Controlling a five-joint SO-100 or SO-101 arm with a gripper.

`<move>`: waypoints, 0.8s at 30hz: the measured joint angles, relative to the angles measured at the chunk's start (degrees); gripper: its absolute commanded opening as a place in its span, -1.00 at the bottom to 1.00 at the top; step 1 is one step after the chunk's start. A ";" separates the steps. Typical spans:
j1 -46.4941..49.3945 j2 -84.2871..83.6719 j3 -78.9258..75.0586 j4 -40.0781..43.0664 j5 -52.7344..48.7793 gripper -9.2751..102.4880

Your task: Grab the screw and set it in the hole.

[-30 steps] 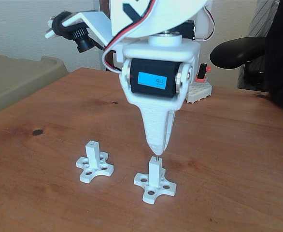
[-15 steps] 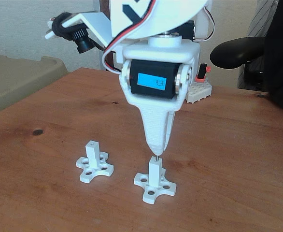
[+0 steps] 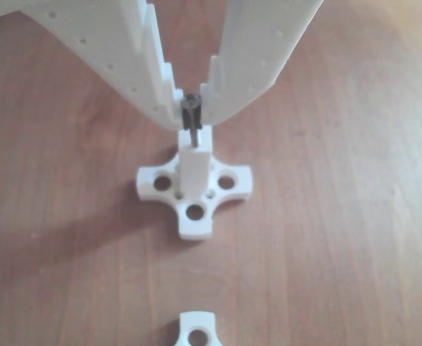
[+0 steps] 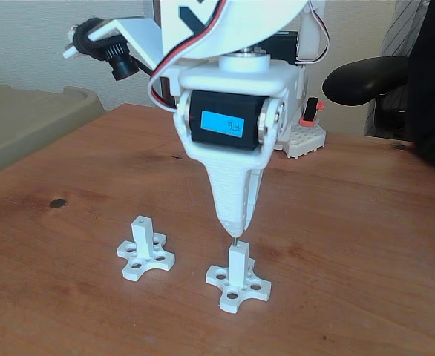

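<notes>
A white post (image 4: pixel 237 264) on a cross-shaped base (image 4: pixel 238 286) stands on the wooden table. The thin silver screw (image 4: pixel 236 239) stands upright with its lower end beside the hole at the post's top face. In the other view the screw's dark head (image 3: pixel 191 103) sits between my white fingertips, and its shaft runs down to the post's top. My gripper (image 4: pixel 234 227) points straight down over the post, shut on the screw's head; it is the same gripper (image 3: pixel 191 108) in the other view.
A second white post on its own cross base (image 4: pixel 145 256) stands to the left in the fixed view, and its edge (image 3: pixel 198 330) shows at the bottom of the other view. A white block with a red part (image 4: pixel 306 135) lies behind the arm. A dark knot (image 4: pixel 57 202) marks the table's left.
The wrist and gripper body have shifted a little to the left in the fixed view. The fingertips stay over the post with the screw between them.
</notes>
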 measured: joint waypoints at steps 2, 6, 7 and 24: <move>-0.44 0.00 0.00 0.00 0.00 -0.91; -0.53 0.00 0.00 0.00 0.00 -0.91; -0.53 0.00 0.00 0.00 0.00 -0.91; -0.53 -1.41 -1.49 0.62 0.00 -0.91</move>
